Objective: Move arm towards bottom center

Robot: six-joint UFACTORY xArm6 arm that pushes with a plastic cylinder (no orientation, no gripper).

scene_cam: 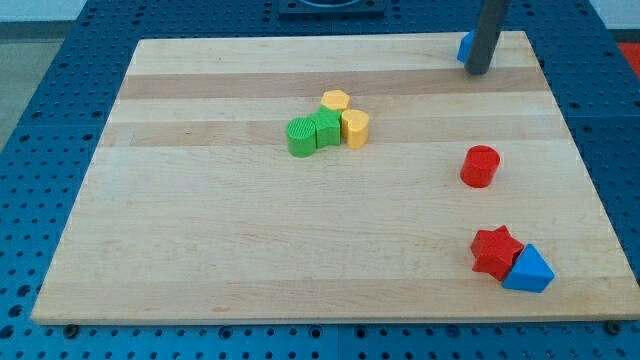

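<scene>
- Your tool here is a bare rod with nothing to open or close, so it grips nothing; my tip (478,70) rests on the desk (200,250) near the view's top right corner.
- A blue block (465,46) sits just to the view's left of the rod and partly behind it; whether the two touch cannot be told, and its shape is hidden.
- The task names a place, not a block: the bottom centre of the desk lies well down and to the view's left of my tip, so the move, as I judge it, is a long diagonal.
- Off to the view's left of that line, well away from my tip, a cluster sits mid-desk: a green cylinder (300,137), a green block (327,129), a yellow hexagonal block (336,100) and a yellow rounded block (355,129), all pressed together.
- Below my tip stands a red cylinder (480,166), apart from everything else.
- Further below, by the view's bottom right, a red star (496,251) touches a blue triangle (528,270).
- A straight diagonal looks likely to pass between the cluster and the red cylinder.
- No containers are on the desk.
</scene>
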